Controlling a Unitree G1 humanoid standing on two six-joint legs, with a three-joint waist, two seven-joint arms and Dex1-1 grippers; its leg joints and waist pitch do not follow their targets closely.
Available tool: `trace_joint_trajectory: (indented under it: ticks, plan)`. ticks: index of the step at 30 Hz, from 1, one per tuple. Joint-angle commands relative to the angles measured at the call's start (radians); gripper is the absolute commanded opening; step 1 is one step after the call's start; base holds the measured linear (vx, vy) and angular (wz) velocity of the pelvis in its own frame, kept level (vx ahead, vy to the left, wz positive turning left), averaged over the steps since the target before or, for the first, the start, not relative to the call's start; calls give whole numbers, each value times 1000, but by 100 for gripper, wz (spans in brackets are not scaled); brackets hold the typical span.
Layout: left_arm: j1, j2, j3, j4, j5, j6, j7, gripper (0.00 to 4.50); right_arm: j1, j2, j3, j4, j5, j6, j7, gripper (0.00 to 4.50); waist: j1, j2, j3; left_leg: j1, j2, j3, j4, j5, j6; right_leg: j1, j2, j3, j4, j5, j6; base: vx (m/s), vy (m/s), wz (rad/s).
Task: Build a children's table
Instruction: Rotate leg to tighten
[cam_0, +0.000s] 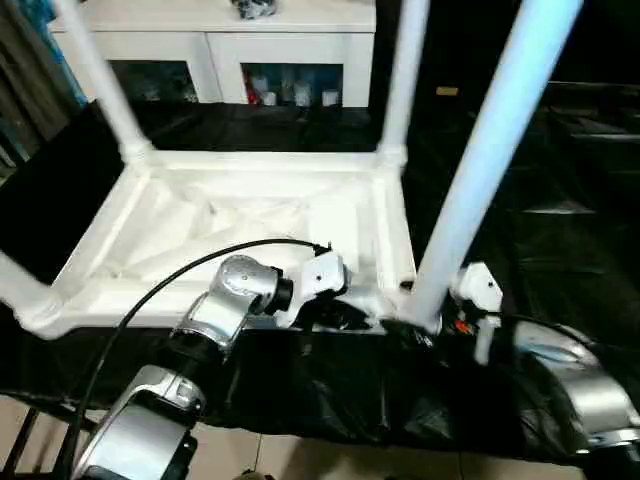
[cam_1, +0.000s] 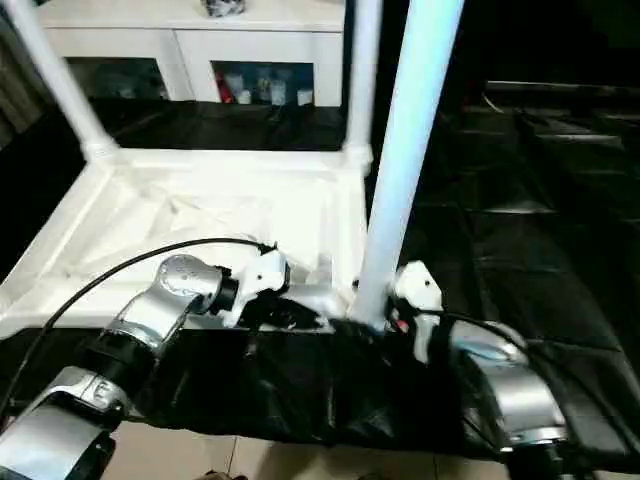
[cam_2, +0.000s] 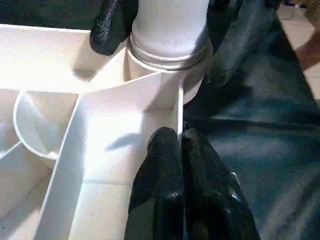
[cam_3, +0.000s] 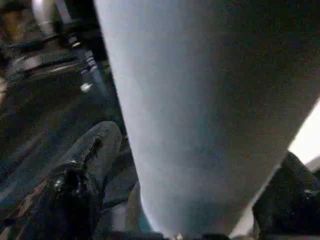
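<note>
Silver forearms frame the upturned children's table (cam_0: 250, 225) at twelve o'clock. Left tool (cam_2: 181, 150) is pinched shut on its rim; right tool (cam_3: 187, 165) straddles a leg (cam_0: 480, 170), fingers spread. Light, stiff, slick plastic; grip legs low.

Overhead light glares off the white table top (cam_0: 250, 215); surroundings are dim, wrist views soft and blurred.

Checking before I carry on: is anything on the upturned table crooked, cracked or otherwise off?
Nothing stands out. The tabletop lies underside up on the black cover, its legs seated in their corner sockets. The near right leg rises from its socket, with the right hand around its base. No damage is visible.
</note>
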Motion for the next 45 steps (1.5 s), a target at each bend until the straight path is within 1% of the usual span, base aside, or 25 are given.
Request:
trace_joint_trajectory:
  ticks: [1,4,5,7,8,10,11,12,15,21,25,27,28,29,30,31,33,35,37,40,41,42,43,44,45]
  plan:
    - [-15,-9,-31,2,-17,-16,-28,0,7,-5,75,-25,21,25,83,382,2,-23,-40,5,44,-15,-62,-229,105,43,-50,36,-80,-220,-241,0,0,0]
    - [-20,6,-33,7,-22,-28,-59,0,-11,-30,74,-21,32,33,118,355,6,-22,-41,3,44,-14,-60,-206,110,43,-50,35,-76,-184,-248,0,0,0]
    - [-21,10,-33,7,-23,-29,-74,0,-18,-36,74,-22,35,37,124,340,8,-25,-42,4,44,-13,-58,-198,113,43,-50,35,-75,-170,-251,0,0,0]
    - [-21,15,-33,6,-23,-32,-84,0,-25,-40,75,-22,37,42,131,329,12,-24,-43,3,44,-14,-57,-182,116,45,-50,34,-71,-151,-257,0,0,0]
    - [-22,17,-32,8,-22,-36,-91,0,-29,-45,76,-24,40,47,138,329,12,-24,-42,3,44,-13,-58,-180,116,44,-50,34,-71,-148,-258,0,0,0]
    - [-21,22,-32,7,-22,-39,-101,0,-35,-51,84,-25,39,52,151,299,14,-28,-43,3,44,-13,-57,-177,118,45,-50,34,-69,-143,-260,0,0,0]
    - [-22,23,-32,8,-24,-40,-104,0,-36,-53,87,-26,38,53,156,287,15,-26,-41,3,45,-14,-58,-180,116,44,-51,34,-70,-152,-259,0,0,0]
    - [-22,25,-33,8,-25,-40,-106,0,-38,-53,89,-26,37,55,161,287,14,-28,-41,4,45,-13,-58,-186,112,44,-50,34,-71,-162,-258,0,0,0]
    - [-22,29,-34,10,-30,-42,-111,0,-42,-52,95,-25,37,60,173,259,15,-27,-41,4,44,-13,-58,-186,109,44,-50,34,-71,-160,-259,0,0,0]
    - [-19,32,-32,13,-32,-39,-112,0,-39,-48,98,-29,43,72,172,248,15,-24,-43,3,44,-14,-57,-178,108,46,-50,34,-69,-142,-263,0,0,0]
    - [-19,24,-23,14,-32,-23,-86,0,-29,-29,84,-26,47,74,135,248,16,-23,-43,4,44,-14,-56,-179,108,46,-50,33,-68,-131,-269,0,0,0]
    - [-25,3,-11,26,-22,3,-16,0,-30,22,55,10,18,71,21,248,14,-21,-40,3,43,-14,-59,-199,96,44,-50,33,-71,-164,-264,0,0,0]
    - [-26,0,-9,28,-20,7,-4,0,-31,31,52,18,10,66,1,248,14,-18,-41,5,43,-15,-60,-207,88,43,-51,33,-73,-180,-261,0,0,0]
    - [-27,-2,-8,29,-19,9,2,0,-32,36,50,24,4,62,-11,248,9,-21,-38,4,41,-17,-63,-227,75,43,-52,33,-77,-221,-251,0,0,0]
    - [-29,-18,-3,36,-11,26,51,0,-42,74,35,63,-31,44,-106,248,7,-22,-39,4,41,-18,-64,-231,65,44,-53,34,-78,-236,-245,0,0,0]
    - [-30,-22,-2,38,-9,30,62,0,-45,82,32,72,-38,41,-125,248,-1,-21,-38,5,39,-19,-66,-244,51,41,-51,34,-80,-258,-239,0,0,0]
    - [-35,-64,7,51,7,67,162,0,-63,155,4,130,-79,30,-288,248,-16,-22,-35,2,37,-22,-70,-274,35,40,-51,33,-85,-311,-221,0,0,0]
    - [-37,-94,11,55,14,93,216,0,-71,198,-11,153,-90,28,-366,248,-19,-23,-36,7,36,-23,-69,-288,32,38,-52,34,-93,-356,-204,0,0,0]
    - [-40,-129,12,60,22,118,275,0,-81,249,-27,170,-100,42,-454,248,-22,-21,-37,6,36,-21,-69,-271,36,35,-49,36,-91,-315,-209,0,0,0]
    - [-47,-175,17,71,29,148,352,0,-100,312,-48,203,-117,31,-570,248,-20,-21,-40,6,35,-20,-67,-246,43,39,-48,36,-86,-265,-215,0,0,0]
    - [-50,-189,18,74,32,155,378,0,-106,329,-52,213,-123,28,-602,248,-21,-20,-40,5,36,-19,-66,-241,45,38,-48,37,-85,-252,-219,0,0,0]
    - [-55,-228,19,81,39,173,442,0,-128,382,-68,247,-143,13,-701,248,-22,-18,-40,6,34,-18,-66,-243,42,35,-47,36,-86,-251,-220,0,0,0]
    - [-55,-242,19,83,42,176,466,0,-136,398,-72,258,-148,10,-729,248,-24,-19,-40,5,33,-19,-67,-241,37,37,-48,35,-86,-257,-217,0,0,0]
    - [-55,-251,19,85,46,174,485,0,-142,408,-69,264,-152,8,-738,248,-22,-17,-42,6,33,-19,-65,-235,40,38,-48,36,-87,-249,-215,0,0,0]
    - [-51,-261,14,84,52,169,497,0,-149,423,-55,270,-163,1,-744,248,-22,-18,-42,4,31,-19,-65,-231,49,41,-47,35,-87,-242,-212,0,0,0]
